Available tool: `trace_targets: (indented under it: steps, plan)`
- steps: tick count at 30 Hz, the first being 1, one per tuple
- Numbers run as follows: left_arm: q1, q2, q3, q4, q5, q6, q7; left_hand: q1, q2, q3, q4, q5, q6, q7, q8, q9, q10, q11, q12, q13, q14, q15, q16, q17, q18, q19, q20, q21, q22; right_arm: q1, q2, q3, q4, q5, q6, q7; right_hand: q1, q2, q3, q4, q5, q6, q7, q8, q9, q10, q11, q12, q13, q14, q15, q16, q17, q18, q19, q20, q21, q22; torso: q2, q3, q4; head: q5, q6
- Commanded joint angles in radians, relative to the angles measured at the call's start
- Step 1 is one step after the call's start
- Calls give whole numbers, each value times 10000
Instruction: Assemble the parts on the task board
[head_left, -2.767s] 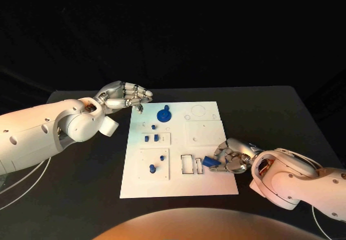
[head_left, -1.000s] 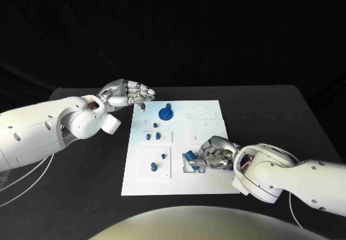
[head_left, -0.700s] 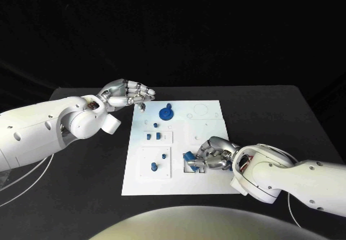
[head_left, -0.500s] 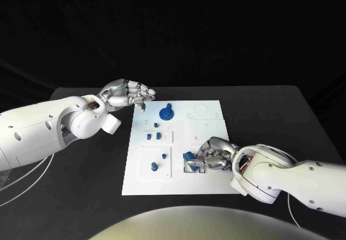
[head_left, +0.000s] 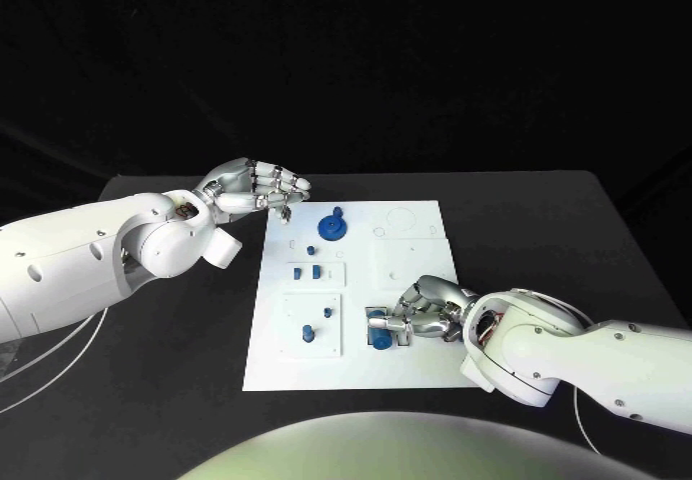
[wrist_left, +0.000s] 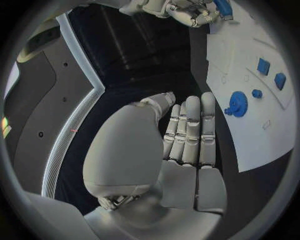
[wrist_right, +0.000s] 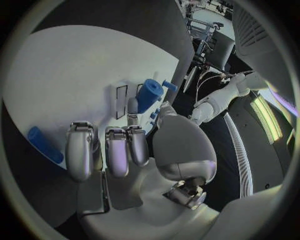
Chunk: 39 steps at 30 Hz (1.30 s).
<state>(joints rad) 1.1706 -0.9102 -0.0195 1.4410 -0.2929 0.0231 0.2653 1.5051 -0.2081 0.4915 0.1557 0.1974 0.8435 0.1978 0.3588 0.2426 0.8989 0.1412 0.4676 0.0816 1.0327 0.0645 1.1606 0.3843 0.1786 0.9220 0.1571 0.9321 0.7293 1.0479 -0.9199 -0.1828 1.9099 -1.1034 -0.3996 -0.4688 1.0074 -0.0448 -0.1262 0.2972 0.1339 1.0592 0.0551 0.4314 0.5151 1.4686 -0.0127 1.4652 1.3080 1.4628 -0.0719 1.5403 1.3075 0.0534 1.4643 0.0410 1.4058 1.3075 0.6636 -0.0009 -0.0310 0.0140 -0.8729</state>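
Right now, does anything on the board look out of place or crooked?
Nothing looks damaged or spilled. The right hand holds a blue part at the slots near the task board's near edge, not yet clearly seated. The left hand is curled beside the board's far corner.

White task board (head_left: 411, 270) — scattered blue parts (head_left: 330, 227)

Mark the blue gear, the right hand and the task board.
blue gear (head_left: 330, 230), head view, on its round face.
right hand (head_left: 427, 312), head view, on the back of the hand.
task board (head_left: 411, 370), head view, on a bare patch near its near right corner.
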Motion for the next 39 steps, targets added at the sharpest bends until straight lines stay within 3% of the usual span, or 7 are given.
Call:
trace_targets:
  steps: [1, 8, 13, 20, 25, 34, 39]
  plan:
    - [4, 13, 6, 24, 3, 124, 53, -122, -12, 36, -8, -10, -68, 22, 47, 8, -56, -22, 19, 8, -72, -26, 51, 15, 55, -99, 0, 57, 8, -11, 0, -3, 21, -168, 210, -2, -139, -53, -76, -4, 9, -70, -10, -15, 18, 534, -56, -52, 1757, 884, -59, 45, 1586, -198, 472, -71, -13, 2185, 1, 5, -8, -1, 3]
    - [4, 18, 6, 19, 3, 118, 56, -122, -12, 36, -8, -10, -68, 22, 47, 8, -56, -22, 19, 8, -72, -26, 51, 15, 55, -99, 0, 57, 8, -11, -73, -2, 77, -254, 192, 87, -181, -88, -96, -4, 17, -71, -10, -12, 24, 543, -56, -34, 1774, 886, -58, 47, 1594, -197, 471, -71, -18, 2184, -7, 3, -12, -6, 3]
    - [4, 16, 5, 15, 3, 116, 55, -122, -12, 36, -8, -10, -68, 22, 47, 8, -56, -22, 19, 8, -72, -26, 51, 15, 55, -99, 0, 57, 8, -10, -212, -2, 166, -278, 205, 222, -22, 24, -32, -31, 24, -71, -14, -3, 45, 553, -60, -20, 1792, 890, -60, 52, 1616, -199, 477, -71, -7, 2188, -5, 6, -5, -11, 3]
    - [4, 3, 4, 2, 3, 104, 50, -122, -12, 36, -8, -10, -68, 22, 47, 8, -56, -22, 19, 8, -72, -26, 51, 15, 55, -99, 0, 57, 8, 24, -578, -1, 467, -328, 439, 670, 1764, -34, 62, -118, 7, -60, -55, 39, 144, 596, -97, 36, 1873, 908, -92, 72, 1713, -218, 515, -99, 82, 2215, -12, 2, -17, -7, 3]
    - [2, 12, 1, -8, 3, 113, 49, -134, -5, 54, -27, -8, -75, 23, 56, 13, -64, -21, 28, 11, -75, -26, 56, 15, 55, -102, 1, 60, 12, 46, -668, -1, 582, -361, 612, 789, 2304, -136, 197, -119, 15, -36, -73, 41, 163, 606, -114, 41, 1890, 911, -106, 75, 1731, -226, 530, -113, 121, 2226, -4, 8, -4, 3, 3]
    - [-2, 6, -7, -12, 3, 129, 46, -134, -5, 54, -27, -8, -75, 23, 56, 13, -64, -21, 28, 11, -75, -26, 56, 15, 55, -102, 1, 60, 12, 54, -643, -1, 502, -379, 776, 788, 2438, -158, 235, -114, 15, -1, -83, 57, 175, 607, -123, 39, 1893, 914, -110, 79, 1748, -229, 535, -117, 134, 2230, 6, 0, 4, 11, 3]
    - [-2, -4, -9, -3, 3, 127, 41, -134, -5, 54, -27, -8, -75, 23, 56, 13, -64, -21, 28, 11, -75, -26, 56, 15, 55, -102, 1, 60, 12, 54, -575, -1, 364, -381, 724, 679, 2366, -35, 258, -52, 11, 38, -88, 76, 191, 611, -127, 40, 1897, 915, -116, 80, 1753, -231, 538, -122, 141, 2232, 8, 1, 10, 24, 3]
